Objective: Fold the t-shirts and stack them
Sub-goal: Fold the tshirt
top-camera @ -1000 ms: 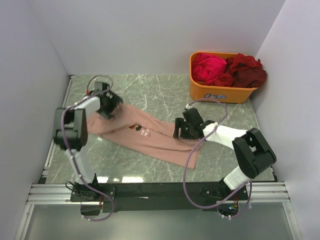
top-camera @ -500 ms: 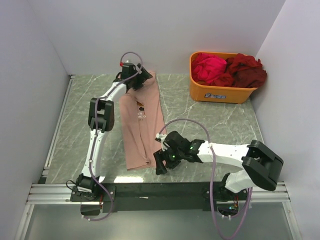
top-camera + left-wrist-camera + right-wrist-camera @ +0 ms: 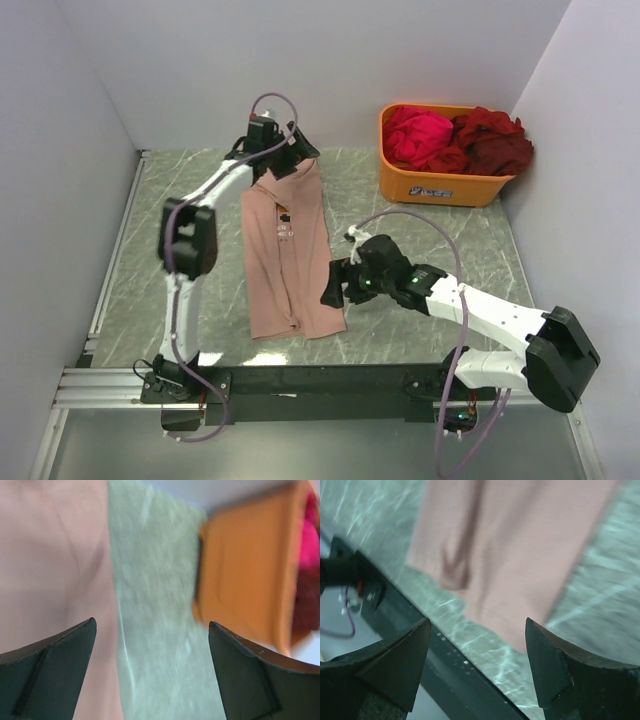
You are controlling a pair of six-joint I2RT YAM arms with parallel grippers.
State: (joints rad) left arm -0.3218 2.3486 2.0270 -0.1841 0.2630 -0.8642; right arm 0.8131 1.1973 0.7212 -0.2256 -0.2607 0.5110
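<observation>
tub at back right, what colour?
The tub is orange, with a small label on its front wall. It shows best in the top external view.

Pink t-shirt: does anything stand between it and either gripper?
Nothing visible. The pink t-shirt lies bare on the table; the left gripper hangs over its far end, the right gripper by its near right edge, both with jaws open and empty. The orange tub stands apart, far right.
</observation>
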